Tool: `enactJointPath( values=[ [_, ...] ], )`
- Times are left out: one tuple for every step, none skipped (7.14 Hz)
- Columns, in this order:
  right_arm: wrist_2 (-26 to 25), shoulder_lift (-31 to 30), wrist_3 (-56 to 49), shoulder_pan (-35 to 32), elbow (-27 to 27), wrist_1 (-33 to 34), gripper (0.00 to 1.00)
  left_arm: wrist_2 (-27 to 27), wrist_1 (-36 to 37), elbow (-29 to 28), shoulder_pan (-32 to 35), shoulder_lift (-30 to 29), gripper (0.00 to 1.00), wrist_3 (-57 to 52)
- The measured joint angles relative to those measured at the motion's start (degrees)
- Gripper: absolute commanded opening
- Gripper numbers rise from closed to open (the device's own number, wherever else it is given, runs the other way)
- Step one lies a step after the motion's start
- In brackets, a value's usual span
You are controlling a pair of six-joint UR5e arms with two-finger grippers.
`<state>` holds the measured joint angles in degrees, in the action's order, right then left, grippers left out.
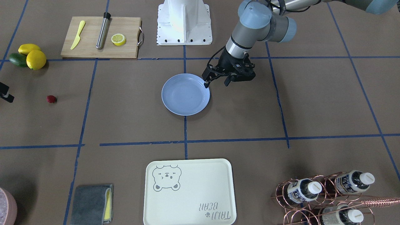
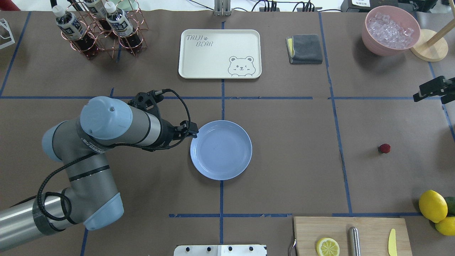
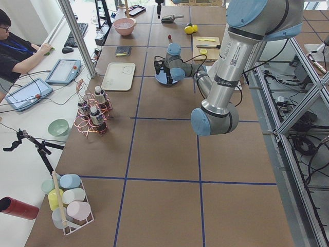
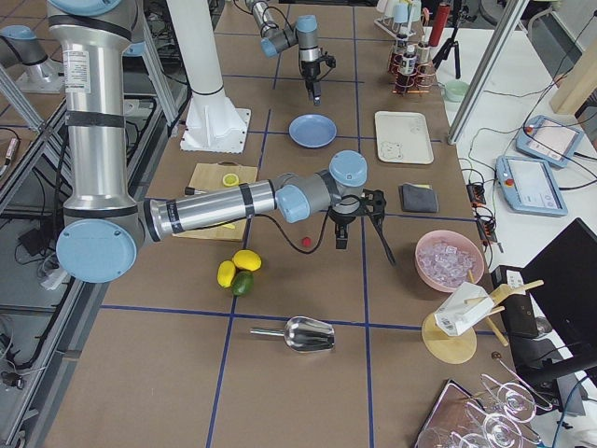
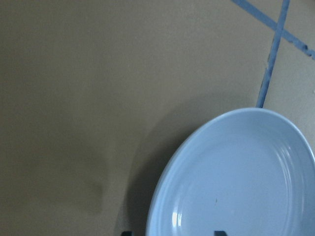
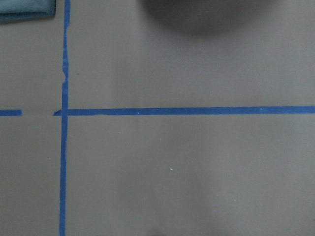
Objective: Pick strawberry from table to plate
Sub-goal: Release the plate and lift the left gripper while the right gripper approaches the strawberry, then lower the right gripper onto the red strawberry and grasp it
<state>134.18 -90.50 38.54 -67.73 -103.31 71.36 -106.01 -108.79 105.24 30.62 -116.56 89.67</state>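
Observation:
The strawberry (image 2: 384, 148), tiny and dark red, lies alone on the brown-paper table (image 2: 302, 170) at the robot's right, also seen as the strawberry (image 1: 51, 99). The light blue plate (image 2: 221, 149) sits bare at the table's middle. My left gripper (image 1: 216, 83) hangs open at the plate's rim on the robot's left side; in the left wrist view the plate (image 5: 246, 187) fills the lower right and two fingertips just show at the bottom edge. My right gripper (image 2: 430, 96) hovers open at the right edge, beyond the strawberry and well apart from it.
A cutting board (image 2: 369, 224) with a lemon half (image 2: 327, 246), a metal rod and a yellow knife lies near the robot's base. Lemons (image 2: 432, 206) sit at the right edge. The bear tray (image 2: 220, 53), grey cloth (image 2: 305, 48), ice bowl (image 2: 391, 30) and bottle rack (image 2: 99, 32) line the far side.

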Motion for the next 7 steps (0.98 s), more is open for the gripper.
enactJointPath(
  values=[
    [-3.60, -0.39, 6.39, 4.53, 0.03, -5.17, 1.00, -0.12, 3.97, 2.03, 1.85, -0.02, 1.00, -2.49],
    [-6.35, -1.30, 10.39, 8.28, 0.08, -8.69, 1.00, -0.53, 7.06, 3.52, 3.92, -0.01, 1.00, -4.88],
    [-8.51, -2.49, 11.97, 11.15, 0.16, -10.36, 1.00, -1.29, 9.06, 4.55, 5.85, 0.05, 1.00, -6.74],
    [-10.88, -3.49, 12.49, 13.70, 0.40, -11.01, 1.00, -1.88, 10.00, 4.97, 7.20, 0.06, 1.00, -7.75],
    [-12.10, -4.35, 12.54, 15.30, 0.68, -11.23, 1.00, -2.14, 10.36, 5.07, 7.77, 0.06, 1.00, -8.16],
    [-12.30, -5.04, 12.49, 16.18, 0.86, -11.28, 0.98, -2.23, 10.48, 5.09, 7.96, 0.06, 1.00, -8.31],
    [-12.28, -5.38, 12.41, 16.96, 1.28, -11.28, 0.96, -2.26, 10.49, 5.12, 8.01, 0.05, 1.00, -8.35]
  ],
)
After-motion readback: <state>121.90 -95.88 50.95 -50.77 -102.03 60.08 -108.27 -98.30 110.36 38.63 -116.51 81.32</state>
